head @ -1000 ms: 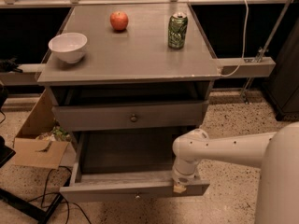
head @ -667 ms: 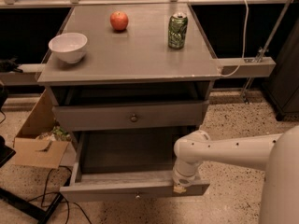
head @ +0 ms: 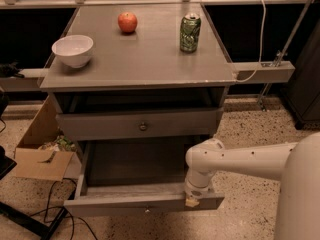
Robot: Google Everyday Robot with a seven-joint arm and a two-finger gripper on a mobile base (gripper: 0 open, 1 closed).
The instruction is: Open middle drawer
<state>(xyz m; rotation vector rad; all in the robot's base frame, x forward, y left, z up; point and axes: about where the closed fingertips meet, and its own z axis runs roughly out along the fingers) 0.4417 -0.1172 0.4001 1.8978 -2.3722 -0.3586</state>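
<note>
- The arm (head: 245,159) reaches in from the near right, bent down at the wrist so that the claw (head: 192,201) meets the cabinet from above.
- The claw sits on the top edge of the middle drawer (head: 125,203) front, towards its right end. It is well away from the knob (head: 146,210), which shows low at the centre.
- Whether the claw is apart, together or clamped on the panel cannot be told, since the wrist covers it.
- My guess is that it hooks the panel's lip because that edge is easier to reach from this angle than the small knob.
- The middle drawer stands pulled far out towards the camera, with its deep dark inside open to view. The task looks close to done, or done.
- Pulling off-centre could skew the drawer on its runners, so any further pull should run straight back.
- On the floor to the left, a box (head: 40,159) lies just beside the drawer's corner.
- Above, the upper drawer (head: 100,125) looks slightly out, with a dark gap under the counter (head: 140,64).
- On the counter, a bowl (head: 73,50) stands near the left front.
- A can (head: 190,32) stands upright farther back on the right, and an apple (head: 127,22) lies farthest back. All three are well clear of the arm.
</note>
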